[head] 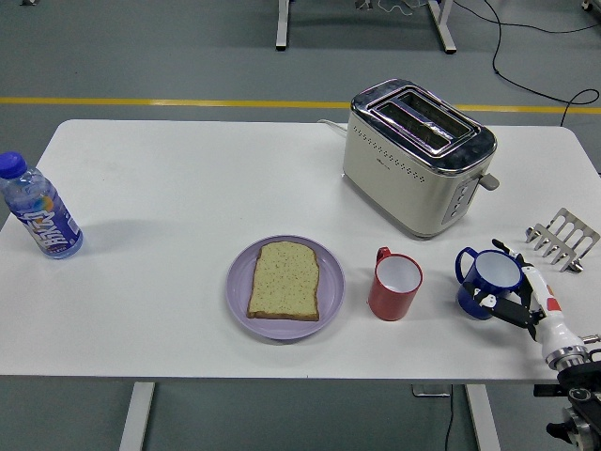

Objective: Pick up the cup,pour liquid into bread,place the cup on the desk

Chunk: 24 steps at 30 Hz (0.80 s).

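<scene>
Fingers [498,305] of the right hand [526,305] are wrapping around the blue cup [486,282], just right of the red mug [394,287], gripping it for lifting toward the bread [285,279].

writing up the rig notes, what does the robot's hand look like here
Only the right hand shows, at the lower right corner. It has thin black fingers with pale tips, a white body with a small red mark, and a silver metal wrist ring leading into black arm parts. No left hand is visible.
</scene>
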Tool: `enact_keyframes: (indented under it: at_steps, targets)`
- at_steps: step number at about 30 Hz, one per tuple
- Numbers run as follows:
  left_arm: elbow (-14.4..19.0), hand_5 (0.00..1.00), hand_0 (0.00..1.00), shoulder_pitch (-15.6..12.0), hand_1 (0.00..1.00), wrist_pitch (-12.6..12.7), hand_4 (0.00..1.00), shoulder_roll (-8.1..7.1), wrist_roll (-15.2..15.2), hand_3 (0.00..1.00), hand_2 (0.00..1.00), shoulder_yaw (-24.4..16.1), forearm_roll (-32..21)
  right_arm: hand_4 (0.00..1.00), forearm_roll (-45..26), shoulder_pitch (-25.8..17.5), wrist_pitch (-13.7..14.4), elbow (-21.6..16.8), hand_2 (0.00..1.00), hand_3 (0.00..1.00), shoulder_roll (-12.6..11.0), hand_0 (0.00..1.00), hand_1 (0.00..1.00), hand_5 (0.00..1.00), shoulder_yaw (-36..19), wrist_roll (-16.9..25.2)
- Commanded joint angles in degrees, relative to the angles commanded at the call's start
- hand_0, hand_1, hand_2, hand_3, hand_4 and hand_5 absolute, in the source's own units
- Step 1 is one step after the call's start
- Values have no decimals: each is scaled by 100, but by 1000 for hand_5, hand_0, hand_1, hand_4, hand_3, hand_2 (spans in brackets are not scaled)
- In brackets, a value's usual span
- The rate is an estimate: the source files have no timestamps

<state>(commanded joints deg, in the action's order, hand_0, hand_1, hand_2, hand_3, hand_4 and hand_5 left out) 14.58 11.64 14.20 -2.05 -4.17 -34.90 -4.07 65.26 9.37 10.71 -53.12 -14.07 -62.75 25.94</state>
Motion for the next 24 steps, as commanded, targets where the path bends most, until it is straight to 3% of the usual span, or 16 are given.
enact_keyframes:
  at_steps: [1, 18, 19, 24]
  targets:
    - [0, 998, 690, 1, 756, -1, 396, 0, 1, 611, 773, 2, -1, 843, 2, 0, -8, 0, 816, 990, 0, 828, 662, 102, 3, -1]
    - [-2, 998, 690, 16, 756, -11, 396, -9, 17, 611, 773, 25, -42, 855, 79, 0, -48, 0, 843, 998, 4, 862, 695, 88, -5, 99]
    - [-2, 998, 690, 17, 756, -11, 396, -10, 17, 611, 773, 25, -41, 879, 88, -2, -52, 0, 883, 998, 4, 898, 757, 50, -9, 113]
    - [-2, 998, 690, 18, 756, -11, 396, -10, 17, 611, 773, 26, -43, 879, 141, -1, -98, 7, 883, 998, 4, 898, 757, 50, -20, 112]
